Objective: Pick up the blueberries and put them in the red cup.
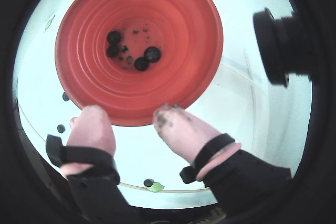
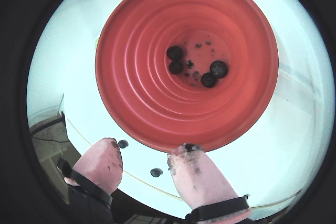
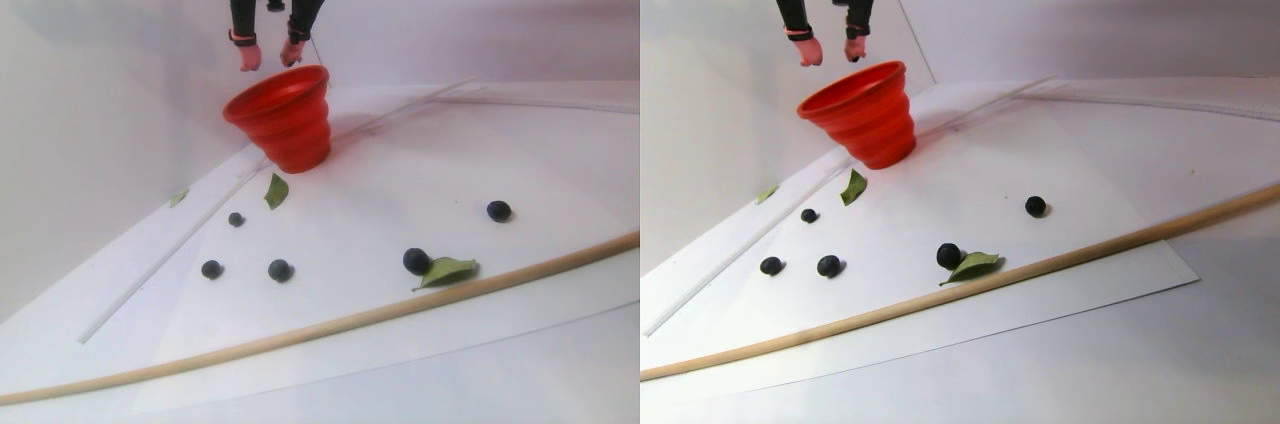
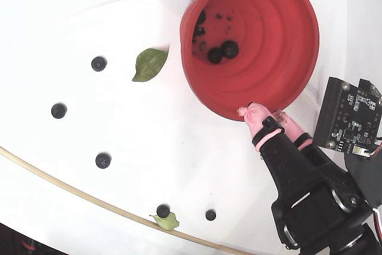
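Above the near rim of the red cup [image 2: 157, 103]: my pincer [image 2: 143, 157], pink pads spread apart with nothing between them, hanging at the cup's 6 o'clock edge in both wrist views.

Step in hand, as I judge it: a drop into the cup looks just done, my pads empty. Next move calls for lifting clear of the rim and swinging out to a loose berry on the sheet, then closing gently so it neither rolls nor bursts.

Count:
- Blueberries in the cup [image 2: 218, 68]: four, plus dark specks on the bottom.
- Blueberries loose on the white sheet [image 4: 102, 160]: five in the fixed view, at the cup's 7 to 9 o'clock.
- Green leaves [image 4: 149, 64]: two in the fixed view, one touching a berry; a third small one shows in the stereo pair.
- Wooden rod [image 3: 320, 324]: one.
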Controlling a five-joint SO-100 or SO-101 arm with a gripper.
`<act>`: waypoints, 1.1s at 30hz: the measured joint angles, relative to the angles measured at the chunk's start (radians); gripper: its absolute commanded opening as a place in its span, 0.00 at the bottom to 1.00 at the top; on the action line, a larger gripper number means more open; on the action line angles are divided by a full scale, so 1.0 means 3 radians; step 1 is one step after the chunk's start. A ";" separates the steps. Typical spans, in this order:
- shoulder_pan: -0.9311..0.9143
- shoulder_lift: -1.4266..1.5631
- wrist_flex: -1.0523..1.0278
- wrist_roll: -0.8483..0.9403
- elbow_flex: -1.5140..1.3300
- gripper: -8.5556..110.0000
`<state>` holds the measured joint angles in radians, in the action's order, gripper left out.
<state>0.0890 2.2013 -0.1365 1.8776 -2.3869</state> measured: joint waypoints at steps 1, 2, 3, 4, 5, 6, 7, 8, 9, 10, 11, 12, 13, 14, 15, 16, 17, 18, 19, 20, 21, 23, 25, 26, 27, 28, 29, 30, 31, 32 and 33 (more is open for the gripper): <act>0.0015 0.0036 -0.0026 0.0010 -0.0005 0.21; 0.0031 0.0072 -0.0051 0.0031 -0.0026 0.21; 0.0046 0.0118 -0.0082 0.0061 -0.0056 0.21; 0.0061 0.0153 -0.0102 0.0092 -0.0097 0.21; 0.0072 0.0199 -0.0123 0.0133 -0.0143 0.21; 0.0087 0.0235 -0.0143 0.0159 -0.0184 0.21; 0.0097 0.0261 -0.0159 0.0179 -0.0215 0.21; 0.0118 0.0297 -0.0159 0.0210 -0.0256 0.21; 0.0133 0.0327 -0.0159 0.0235 -0.0291 0.21; 0.0153 0.0373 -0.0159 0.0271 -0.0343 0.21; 0.0169 0.0404 -0.0164 0.0297 -0.0389 0.21; 0.0189 0.0440 -0.0164 0.0337 -0.0445 0.21; 0.0205 0.0476 -0.0164 0.0378 -0.0511 0.21; 0.0220 0.0506 -0.0164 0.0414 -0.0573 0.21; 0.0240 0.0532 -0.0164 0.0450 -0.0634 0.21; 0.0256 0.0552 -0.0164 0.0481 -0.0680 0.21; 0.0266 0.0568 -0.0164 0.0496 -0.0716 0.21; 0.0281 0.0593 -0.0164 0.0522 -0.0747 0.21; 0.0291 0.0614 -0.0164 0.0537 -0.0777 0.21; 0.0302 0.0629 -0.0164 0.0552 -0.0808 0.21; 0.0307 0.0639 -0.0164 0.0562 -0.0839 0.21; 0.0307 0.0654 -0.0133 0.0603 -0.0936 0.21; 0.0307 0.0660 -0.0092 0.0639 -0.1012 0.21; 0.0307 0.0660 -0.0066 0.0654 -0.1043 0.21; 0.0307 0.0660 -0.0046 0.0665 -0.1079 0.21; 0.0307 0.0660 -0.0031 0.0675 -0.1110 0.21; 0.0307 0.0660 -0.0015 0.0685 -0.1145 0.20; 0.0307 0.0660 0.0000 0.0701 -0.1176 0.20; 0.0307 0.0660 0.0020 0.0721 -0.1212 0.20; 0.0307 0.0660 0.0051 0.0736 -0.1248 0.20; 0.0307 0.0660 0.0077 0.0757 -0.1278 0.20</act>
<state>0.1810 2.3991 -0.1135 2.1046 -2.7704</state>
